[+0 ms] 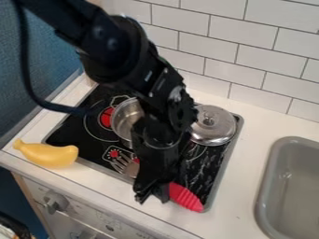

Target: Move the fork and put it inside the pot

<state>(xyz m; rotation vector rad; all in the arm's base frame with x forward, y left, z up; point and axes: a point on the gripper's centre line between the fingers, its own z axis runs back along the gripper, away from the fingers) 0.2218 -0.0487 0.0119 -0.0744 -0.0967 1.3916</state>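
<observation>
Poking out either side of the pincer point(152, 193), the fork point(129, 168) lies crosswise.

The pot point(126, 115) looks shiny metal, the banana point(50, 155) smooth plastic.

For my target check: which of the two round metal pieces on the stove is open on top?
The pot, on the yellow banana's side: its inside shows. The other, toward the sink, shows a knobbed lid.

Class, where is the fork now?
In the camera view, the fork is at the front edge of the stovetop, its tines left of the claw and its red handle to the right.
</observation>
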